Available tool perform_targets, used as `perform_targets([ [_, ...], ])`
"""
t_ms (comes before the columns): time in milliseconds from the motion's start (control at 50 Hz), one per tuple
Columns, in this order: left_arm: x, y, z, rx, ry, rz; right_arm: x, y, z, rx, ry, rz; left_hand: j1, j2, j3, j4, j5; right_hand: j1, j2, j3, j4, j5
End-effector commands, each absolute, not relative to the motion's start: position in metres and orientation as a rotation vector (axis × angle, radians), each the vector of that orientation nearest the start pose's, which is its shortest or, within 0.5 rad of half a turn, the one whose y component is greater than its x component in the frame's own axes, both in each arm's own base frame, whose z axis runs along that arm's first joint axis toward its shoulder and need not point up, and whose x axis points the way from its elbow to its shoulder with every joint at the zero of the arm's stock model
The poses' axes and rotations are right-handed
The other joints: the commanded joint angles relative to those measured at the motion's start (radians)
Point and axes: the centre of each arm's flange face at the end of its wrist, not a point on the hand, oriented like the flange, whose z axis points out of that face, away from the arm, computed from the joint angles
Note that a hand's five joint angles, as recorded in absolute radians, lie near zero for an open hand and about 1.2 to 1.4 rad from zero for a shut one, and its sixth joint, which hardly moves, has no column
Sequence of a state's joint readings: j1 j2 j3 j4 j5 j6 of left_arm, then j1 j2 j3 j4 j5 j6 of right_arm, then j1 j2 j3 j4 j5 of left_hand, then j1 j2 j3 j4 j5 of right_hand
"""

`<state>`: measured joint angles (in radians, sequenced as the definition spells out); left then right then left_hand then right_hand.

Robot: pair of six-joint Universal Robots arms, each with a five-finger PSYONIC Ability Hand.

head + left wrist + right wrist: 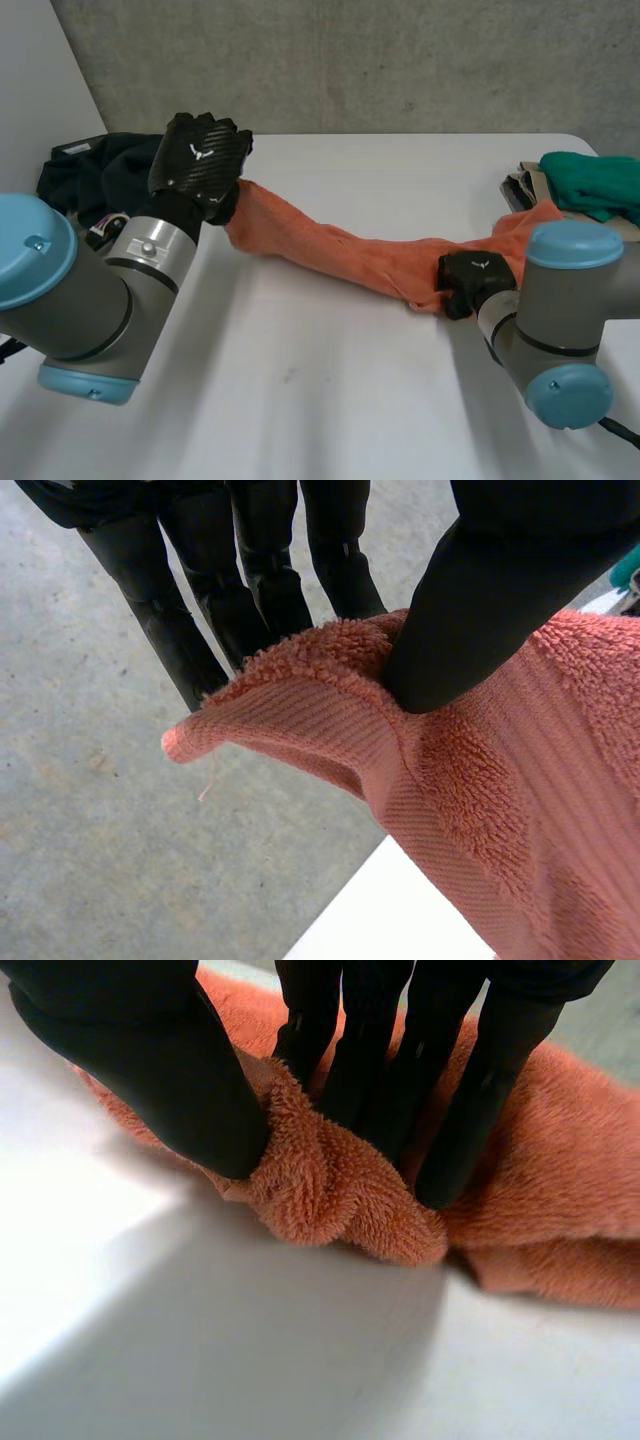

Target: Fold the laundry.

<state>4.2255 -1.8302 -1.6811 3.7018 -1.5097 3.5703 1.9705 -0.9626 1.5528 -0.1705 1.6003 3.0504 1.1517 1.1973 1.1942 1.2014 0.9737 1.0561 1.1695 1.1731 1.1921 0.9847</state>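
An orange towel [340,255] stretches in a bunched band across the white table [300,400], from back left to right. My left hand [198,160] holds its left end lifted off the table; in the left wrist view the thumb [480,610] pinches the towel's hemmed edge [330,710] against the fingers [250,580]. My right hand [470,280] is down on the table at the towel's right part. There its thumb [150,1070] and fingers [440,1080] squeeze a fold of the towel [330,1180] between them.
A dark heap of clothes [95,170] lies at the back left of the table. At the right edge sits a stack with a green cloth [595,180] on top of a beige one [530,185]. A grey wall stands behind the table.
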Motion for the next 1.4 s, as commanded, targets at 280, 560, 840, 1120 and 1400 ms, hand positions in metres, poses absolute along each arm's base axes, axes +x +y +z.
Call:
perform_targets([
  [280, -0.233, -0.264, 0.357, 0.752, 1.528, -2.588, 0.148, -0.306, 0.352, -1.023, 2.398, -2.217, 0.245, 0.199, 0.202, 0.195, 0.248, 0.34, 0.227, 0.223, 0.204, 0.237],
  [560, -0.243, -0.299, 0.262, 1.1, 1.893, -2.222, 0.18, -0.33, 0.29, -1.34, 2.492, -1.891, 0.245, 0.199, 0.202, 0.195, 0.248, 0.34, 0.227, 0.223, 0.204, 0.237],
  [840, -0.286, -0.392, 0.407, 0.549, 0.973, -2.628, 0.219, -0.421, 0.391, -0.738, 1.66, -3.213, 0.245, 0.199, 0.202, 0.195, 0.248, 0.34, 0.227, 0.223, 0.204, 0.237],
  [1120, -0.281, -0.378, 0.338, 0.632, 1.219, -2.59, 0.248, -0.397, 0.356, -1.037, 1.519, -3.025, 0.245, 0.199, 0.202, 0.195, 0.248, 0.34, 0.227, 0.223, 0.204, 0.237],
  [1400, -0.273, -0.32, 0.261, 0.931, 1.469, -2.467, 0.219, -0.368, 0.223, -1.267, 2.197, -2.225, 0.245, 0.199, 0.202, 0.195, 0.248, -0.246, -0.36, -0.363, -0.382, -0.349],
])
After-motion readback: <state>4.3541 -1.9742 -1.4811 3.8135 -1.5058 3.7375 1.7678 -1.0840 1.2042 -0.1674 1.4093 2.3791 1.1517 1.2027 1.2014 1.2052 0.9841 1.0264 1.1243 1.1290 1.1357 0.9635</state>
